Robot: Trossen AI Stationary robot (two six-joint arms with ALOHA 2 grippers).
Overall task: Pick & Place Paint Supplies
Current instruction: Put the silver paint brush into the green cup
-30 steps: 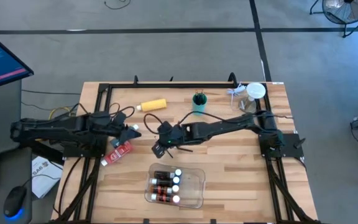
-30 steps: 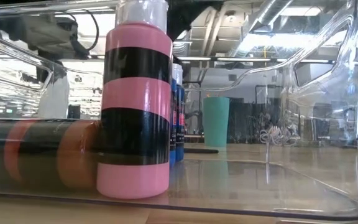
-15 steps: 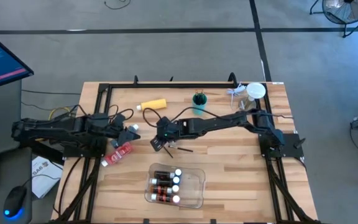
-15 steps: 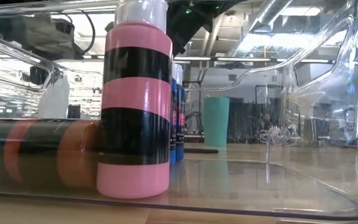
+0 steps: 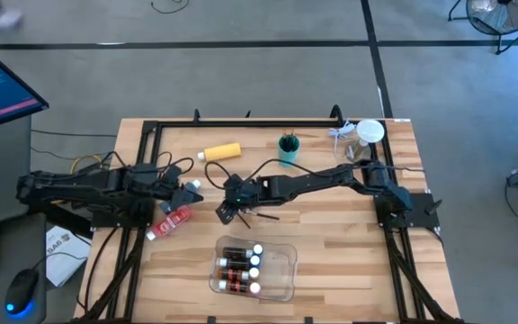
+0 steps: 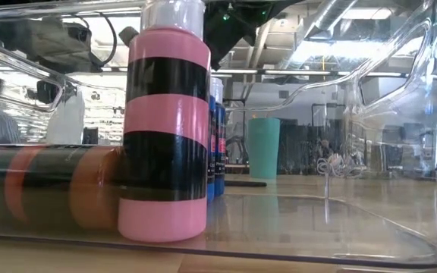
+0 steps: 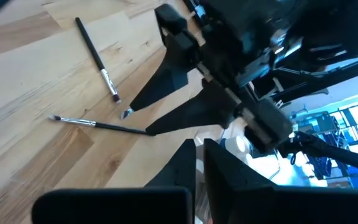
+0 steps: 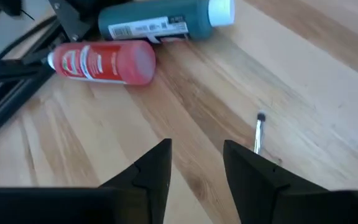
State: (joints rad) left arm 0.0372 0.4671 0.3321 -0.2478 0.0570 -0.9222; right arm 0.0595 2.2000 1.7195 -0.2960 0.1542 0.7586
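Right wrist cam shows a brush (image 8: 258, 132) lying on the worktop (image 8: 328, 93) just ahead of the right hand (image 8: 195, 163), fingers apart and empty, red tube (image 8: 102, 61) further out. Overhead only shows that hand (image 5: 227, 211) mid-worktop. Left hand (image 7: 199, 163) is pinched together, empty, two brushes (image 7: 96, 56) beyond.

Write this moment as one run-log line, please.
right gripper: jaws open above table, empty | left gripper: shut, idle | brushes: on table
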